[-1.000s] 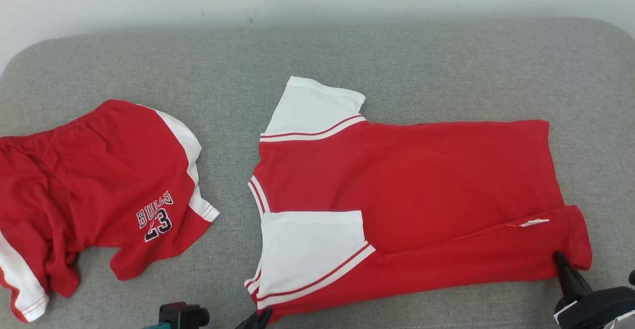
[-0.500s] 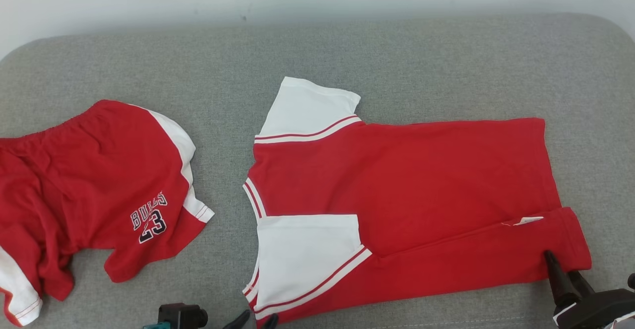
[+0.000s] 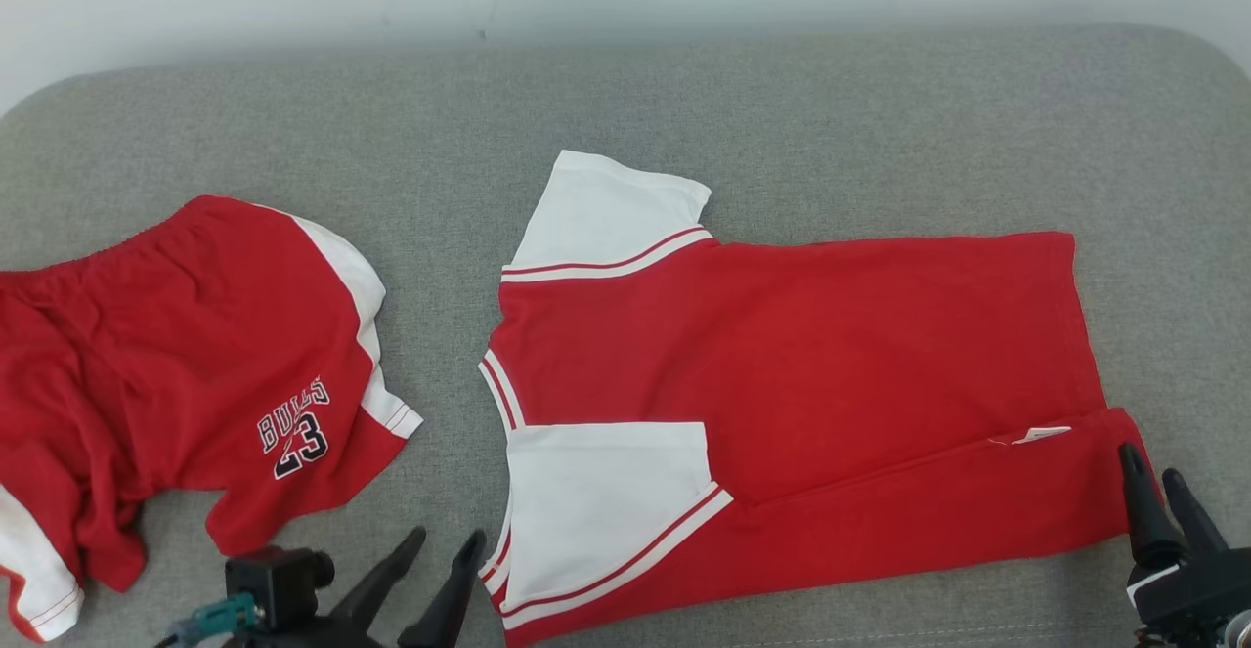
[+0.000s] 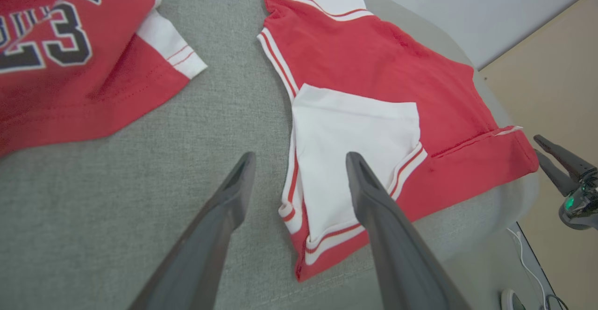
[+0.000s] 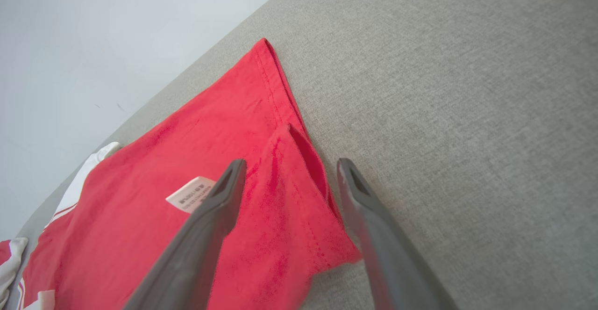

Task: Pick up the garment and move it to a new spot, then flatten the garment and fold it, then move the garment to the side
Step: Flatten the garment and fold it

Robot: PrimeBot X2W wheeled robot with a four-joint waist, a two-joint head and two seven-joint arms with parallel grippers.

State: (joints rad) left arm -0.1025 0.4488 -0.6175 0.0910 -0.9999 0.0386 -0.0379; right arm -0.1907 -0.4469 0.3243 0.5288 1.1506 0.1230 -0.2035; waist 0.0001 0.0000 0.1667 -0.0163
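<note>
You've got the red T-shirt (image 3: 811,355) lying flat on the grey cushion (image 3: 782,110), a little right of the middle, neck toward the robot's left and hem toward its right. Its near edge is turned over, so the near white sleeve (image 3: 606,501) rests on top of the red body. Down at the collar end sits the left gripper (image 3: 448,539), fingers spread apart with nothing between them, tips just beside the folded edge. From the left wrist, that gripper (image 4: 300,158) looks along the sleeve's striped cuff, and the cloth lies flat beneath it, ungripped. Over at the hem, the right gripper (image 3: 1149,467) is parted too and holds nothing, one fingertip against the folded corner. From the right wrist, the gripper (image 5: 290,162) straddles that corner, with a white label (image 5: 191,193) just beside it. The red shorts (image 3: 195,365), marked BULLS 23, lie rumpled well off to the left.
</note>
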